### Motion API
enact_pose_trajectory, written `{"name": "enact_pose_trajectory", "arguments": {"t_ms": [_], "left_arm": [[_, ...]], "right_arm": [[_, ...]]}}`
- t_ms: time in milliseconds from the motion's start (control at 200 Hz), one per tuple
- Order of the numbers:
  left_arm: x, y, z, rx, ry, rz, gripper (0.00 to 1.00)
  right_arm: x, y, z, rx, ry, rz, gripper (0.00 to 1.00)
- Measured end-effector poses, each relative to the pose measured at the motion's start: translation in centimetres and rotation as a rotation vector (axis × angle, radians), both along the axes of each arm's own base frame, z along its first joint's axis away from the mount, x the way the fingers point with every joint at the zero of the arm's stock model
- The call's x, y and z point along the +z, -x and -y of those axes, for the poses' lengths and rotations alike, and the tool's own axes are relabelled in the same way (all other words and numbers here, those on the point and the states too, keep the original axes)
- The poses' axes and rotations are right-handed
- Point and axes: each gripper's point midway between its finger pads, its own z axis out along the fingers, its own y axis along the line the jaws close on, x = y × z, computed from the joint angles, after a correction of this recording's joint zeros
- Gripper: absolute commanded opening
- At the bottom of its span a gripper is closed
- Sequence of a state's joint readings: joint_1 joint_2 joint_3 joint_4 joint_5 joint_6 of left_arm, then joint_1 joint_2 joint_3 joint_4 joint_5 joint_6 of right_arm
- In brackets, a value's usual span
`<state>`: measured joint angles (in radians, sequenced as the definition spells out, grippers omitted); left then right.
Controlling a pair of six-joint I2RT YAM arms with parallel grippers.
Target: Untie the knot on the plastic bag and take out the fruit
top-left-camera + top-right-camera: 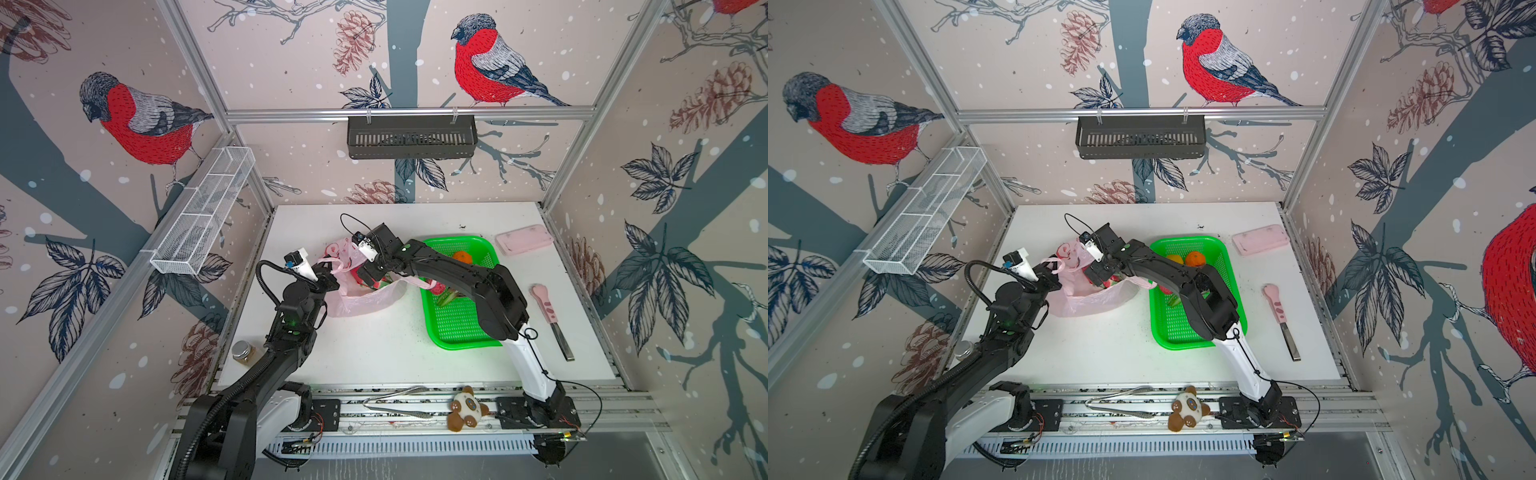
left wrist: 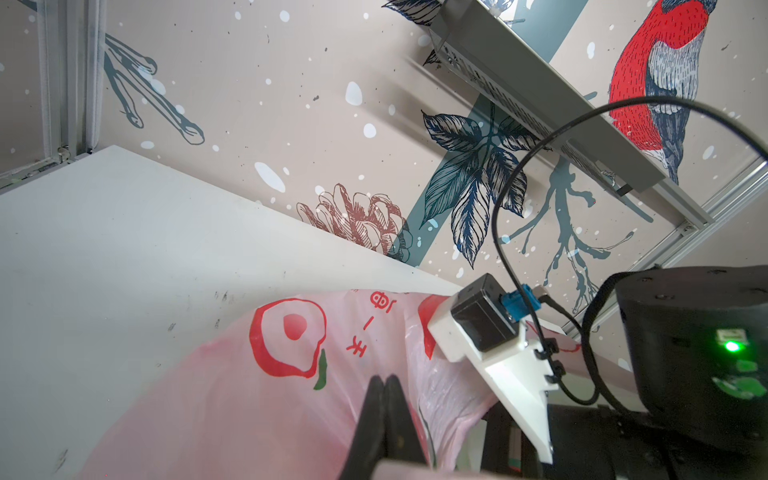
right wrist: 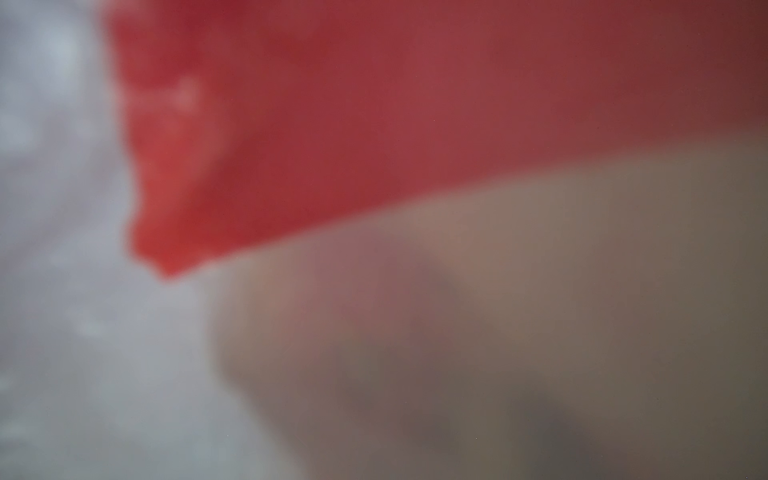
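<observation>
1. left gripper [image 2: 384, 380]: at the bag's left rim. Mine, clamped tight on a fold of the bag [image 1: 365, 299]. I judge this keeps the mouth lifted open and stops the bag sliding on the surface [image 1: 374, 357].
2. bag: mouth gaping upward. No knot is visible, and a handle [image 1: 417, 283] trails loose off its right side.
3. right gripper [image 1: 368, 277]: reaching down into the bag's mouth, jaws spread wide, I judge to take a fruit [image 1: 360, 280]. Contact is hidden, and my right wrist view shows only a red blur.
4. tray [image 1: 457, 332]: just right of the bag, I judge for short carries. It holds citrus [image 1: 462, 257] and a dragon fruit [image 1: 436, 288].
</observation>
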<state>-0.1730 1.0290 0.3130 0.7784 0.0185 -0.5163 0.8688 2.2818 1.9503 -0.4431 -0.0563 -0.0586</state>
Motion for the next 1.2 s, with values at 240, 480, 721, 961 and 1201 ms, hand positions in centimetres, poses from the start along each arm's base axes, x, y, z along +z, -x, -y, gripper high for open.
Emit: {"name": "enact_pose_trajectory", "arguments": {"t_ms": [240,480,721,961,1201], "left_arm": [[-1.2,-0.4,0.2,-0.007,-0.006,-0.035,0.0],[-1.6,-0.8,0.4,-0.011,-0.008,-0.043,0.0],[-2.0,-1.2,0.5,-0.012,-0.009,-0.048,0.0],[-2.3,-1.3,0.6,-0.013,-0.01,-0.055,0.0],[-2.0,-1.4,0.6,-0.013,-0.008,-0.044,0.0]], "right_arm": [[-0.7,-0.5,-0.4,0.016,-0.019,-0.029,0.99],[-1.8,-0.7,-0.8,0.025,-0.023,-0.053,0.99],[-3.3,-1.0,-1.0,0.026,-0.013,-0.08,0.99],[-4.4,-1.4,-0.6,0.012,0.006,-0.087,0.95],[-4.4,-2.1,-1.1,0.004,-0.008,-0.06,0.76]]}}
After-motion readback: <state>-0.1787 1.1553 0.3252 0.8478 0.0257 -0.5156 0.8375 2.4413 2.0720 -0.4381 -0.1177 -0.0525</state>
